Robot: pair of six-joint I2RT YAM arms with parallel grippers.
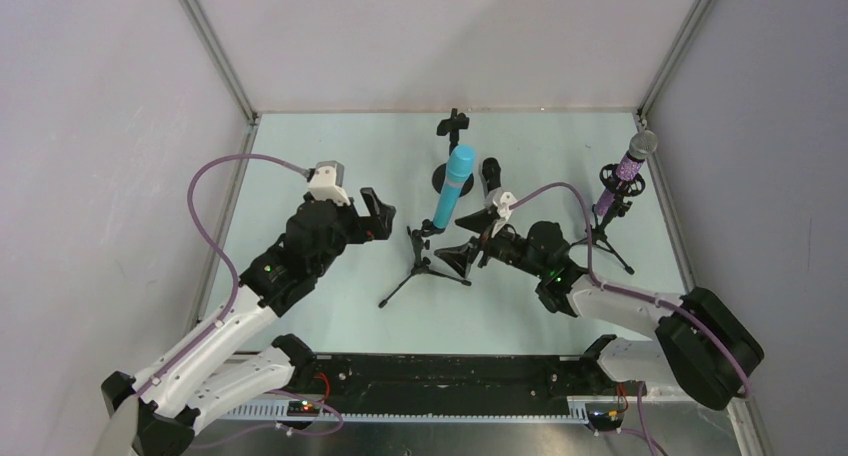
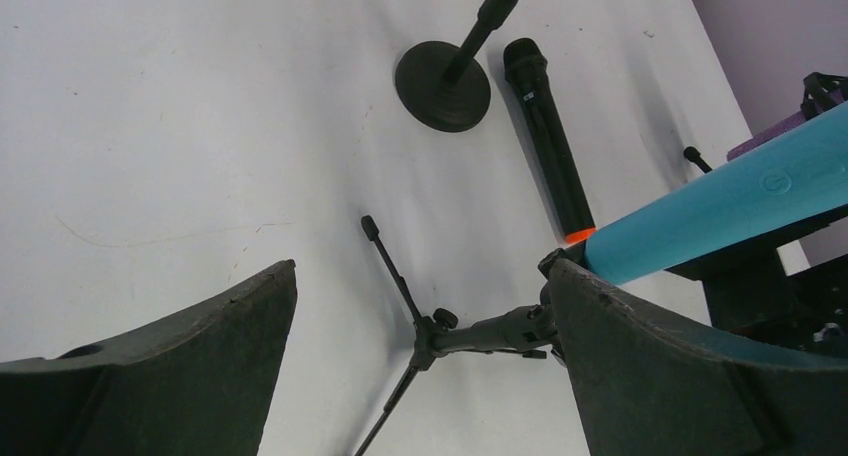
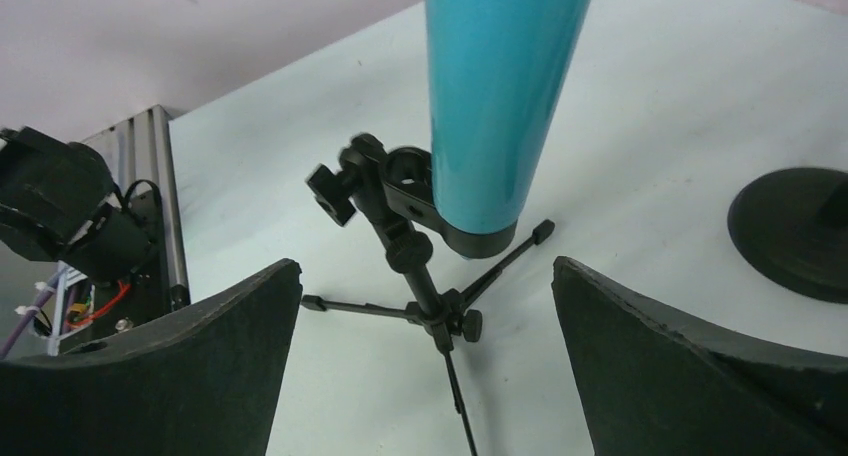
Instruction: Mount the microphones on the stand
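walls (image 1: 100, 126): plain white panels | tabletop (image 1: 330, 146): pale green | corner posts (image 1: 213, 46): grey metal | light: even

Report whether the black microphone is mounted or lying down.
Lying down: black microphone flat on the table, beside the round-base stand.

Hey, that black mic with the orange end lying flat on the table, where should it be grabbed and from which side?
Take the black microphone at mid-barrel, coming down from above and closing across its width. It lies flat on the table, the round-base stand crowds its head, and the cyan microphone stands near its orange end.
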